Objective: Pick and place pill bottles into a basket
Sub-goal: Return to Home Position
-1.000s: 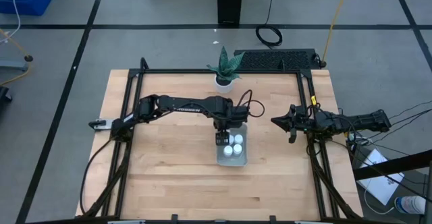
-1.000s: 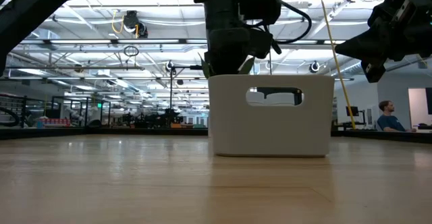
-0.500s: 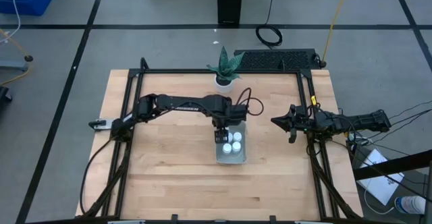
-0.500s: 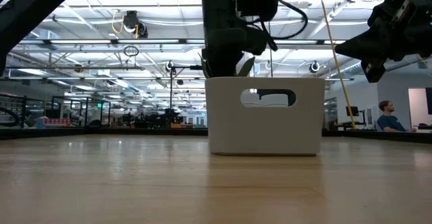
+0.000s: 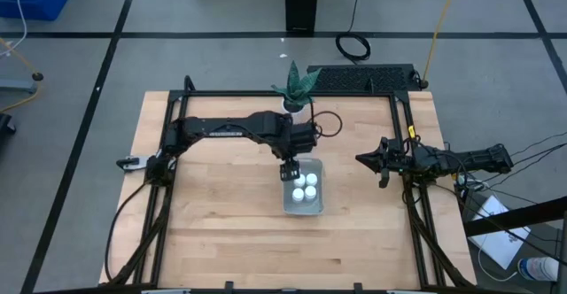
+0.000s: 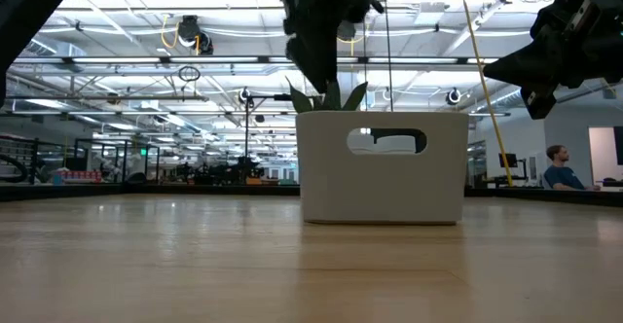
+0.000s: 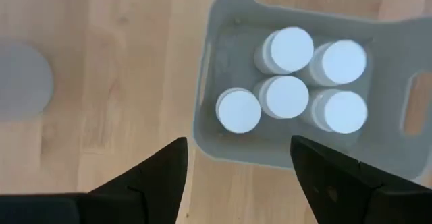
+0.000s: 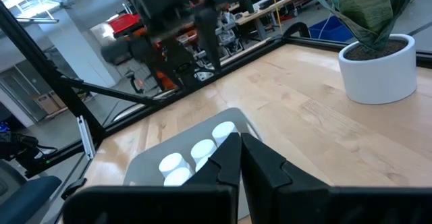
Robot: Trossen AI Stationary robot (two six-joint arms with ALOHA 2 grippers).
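Left end effector (image 7: 237, 143) has risen off basket (image 7: 202, 119), spread, empty; five pill bottles (image 7: 285, 96) inside; placing looks done; right end effector (image 5: 361, 159) idle at bench (image 5: 221, 214) edge, pressed together.

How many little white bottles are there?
5, all upright in the grey tray: two bottles side by side, three more in a row next to them. None show outside it.
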